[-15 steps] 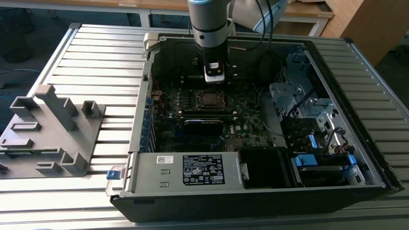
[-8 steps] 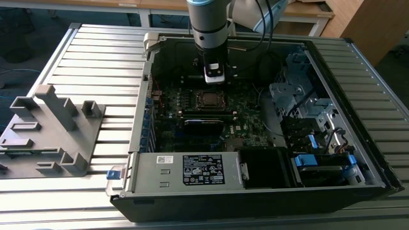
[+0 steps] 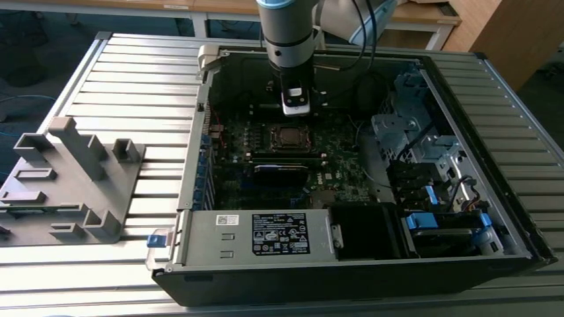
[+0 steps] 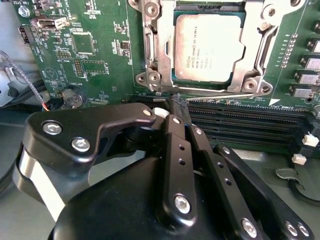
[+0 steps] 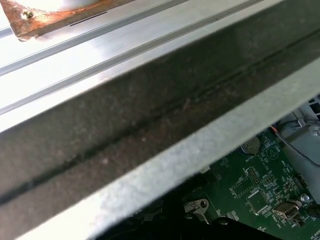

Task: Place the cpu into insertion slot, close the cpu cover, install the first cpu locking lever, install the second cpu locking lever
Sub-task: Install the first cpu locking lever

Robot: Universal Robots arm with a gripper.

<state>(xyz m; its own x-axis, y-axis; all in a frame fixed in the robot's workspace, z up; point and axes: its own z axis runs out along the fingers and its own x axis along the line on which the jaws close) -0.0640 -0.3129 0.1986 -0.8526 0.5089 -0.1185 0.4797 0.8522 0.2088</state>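
In the second wrist view the cpu (image 4: 207, 47) lies flat in the insertion slot (image 4: 235, 79), its silvery top showing through the window of the cpu cover (image 4: 155, 50). The cover is folded down around it. My gripper (image 4: 176, 102) is shut, with nothing visible between its black fingers (image 4: 172, 135). Its tips sit just off the socket frame's edge, over the memory slots. In the exterior view the gripper (image 3: 296, 109) hangs inside the open computer case, just behind the insertion slot (image 3: 286, 137).
The green motherboard (image 3: 335, 178) fills the case floor. Long black memory slots (image 4: 240, 125) run beside the socket. A labelled power supply (image 3: 255, 234) and blue-tabbed drive bays (image 3: 440, 224) stand at the case front. A grey fixture (image 3: 70, 178) rests at the exterior view's left. The case wall (image 5: 150, 125) passes close by.
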